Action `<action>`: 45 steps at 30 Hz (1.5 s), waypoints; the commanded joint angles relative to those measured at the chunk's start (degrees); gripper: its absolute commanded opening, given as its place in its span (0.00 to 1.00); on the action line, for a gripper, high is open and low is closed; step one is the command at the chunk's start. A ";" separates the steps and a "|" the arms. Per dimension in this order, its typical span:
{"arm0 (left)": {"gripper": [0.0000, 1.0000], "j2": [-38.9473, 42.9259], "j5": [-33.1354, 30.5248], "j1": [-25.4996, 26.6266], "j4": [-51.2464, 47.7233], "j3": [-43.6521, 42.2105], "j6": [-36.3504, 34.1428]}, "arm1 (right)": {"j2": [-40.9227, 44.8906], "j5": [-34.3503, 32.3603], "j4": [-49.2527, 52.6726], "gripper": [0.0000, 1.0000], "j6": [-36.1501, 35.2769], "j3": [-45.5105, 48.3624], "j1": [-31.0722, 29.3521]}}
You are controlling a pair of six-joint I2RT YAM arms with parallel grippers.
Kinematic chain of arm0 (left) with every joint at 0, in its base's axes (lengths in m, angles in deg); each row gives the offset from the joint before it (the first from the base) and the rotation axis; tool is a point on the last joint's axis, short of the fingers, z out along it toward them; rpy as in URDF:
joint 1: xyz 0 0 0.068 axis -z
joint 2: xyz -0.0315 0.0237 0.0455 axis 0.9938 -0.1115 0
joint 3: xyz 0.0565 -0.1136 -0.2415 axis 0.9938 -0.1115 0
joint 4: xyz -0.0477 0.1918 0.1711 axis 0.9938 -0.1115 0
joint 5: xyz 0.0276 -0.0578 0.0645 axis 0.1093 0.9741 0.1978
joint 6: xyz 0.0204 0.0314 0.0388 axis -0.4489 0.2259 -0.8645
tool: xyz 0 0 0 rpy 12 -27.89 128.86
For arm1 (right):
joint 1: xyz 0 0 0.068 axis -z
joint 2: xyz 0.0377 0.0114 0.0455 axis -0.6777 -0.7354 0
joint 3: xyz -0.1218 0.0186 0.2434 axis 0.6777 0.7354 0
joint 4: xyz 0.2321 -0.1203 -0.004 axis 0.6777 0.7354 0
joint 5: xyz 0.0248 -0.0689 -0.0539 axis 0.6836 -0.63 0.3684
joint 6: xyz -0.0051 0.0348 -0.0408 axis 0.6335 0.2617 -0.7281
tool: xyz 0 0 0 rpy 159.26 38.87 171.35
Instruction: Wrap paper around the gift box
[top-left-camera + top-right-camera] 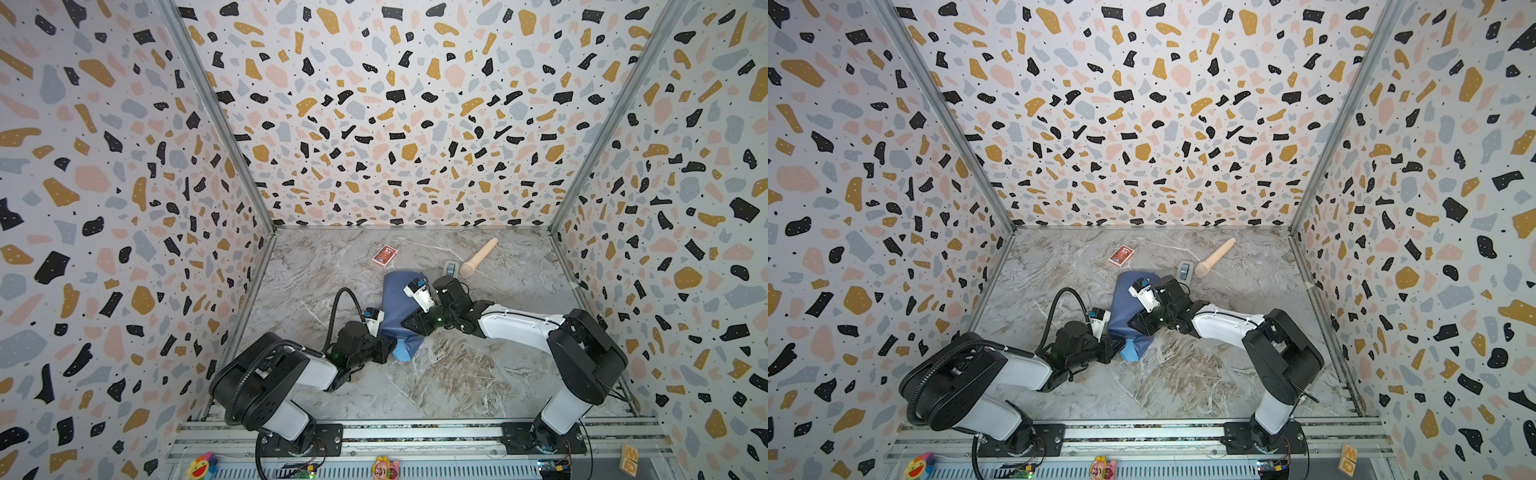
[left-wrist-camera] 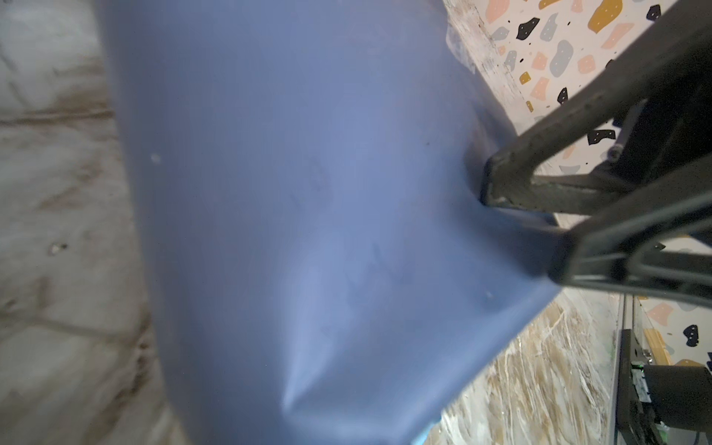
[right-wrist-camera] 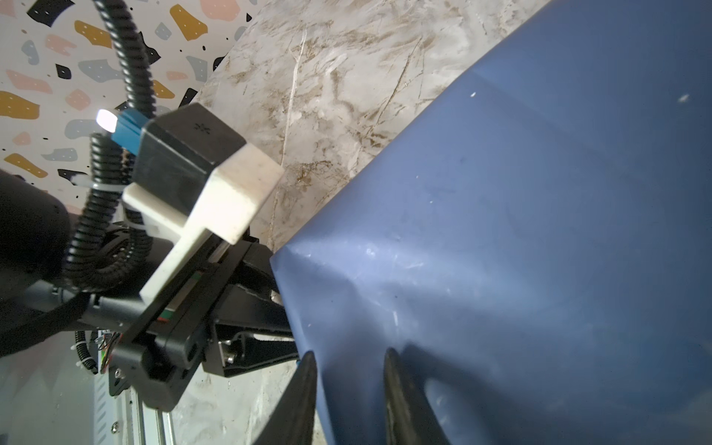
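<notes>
Blue paper [image 1: 398, 307] lies pinched between left tool [image 1: 390, 348] and right tool [image 3: 348, 389].

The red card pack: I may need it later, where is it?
In both top views the red card pack lies on the table's far side, just beyond the paper.

The near half of the table [image 1: 436, 382] lies bare between the two arms, open for a pass. In the middle the paper [image 1: 395, 307] mound blocks the way, with both arms pressed against its sides. Behind it, a red card pack [image 1: 384, 254], a small grey tape holder [image 1: 450, 268] and a wooden pin [image 1: 478, 257] crowd the far strip.
</notes>
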 commanded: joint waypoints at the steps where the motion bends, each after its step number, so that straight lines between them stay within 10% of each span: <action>1: 0.15 -0.73 -1.78 1.10 3.54 1.07 1.05 | -1.88 -2.02 4.17 0.31 0.39 1.22 0.14; 21: 0.32 -4.88 -12.80 6.31 7.44 -3.48 1.81 | -2.34 -1.96 3.91 0.31 0.37 1.06 0.14; 45: 0.47 -10.90 -6.94 9.32 19.11 -2.49 7.73 | -2.77 -2.02 4.15 0.31 0.20 0.78 0.14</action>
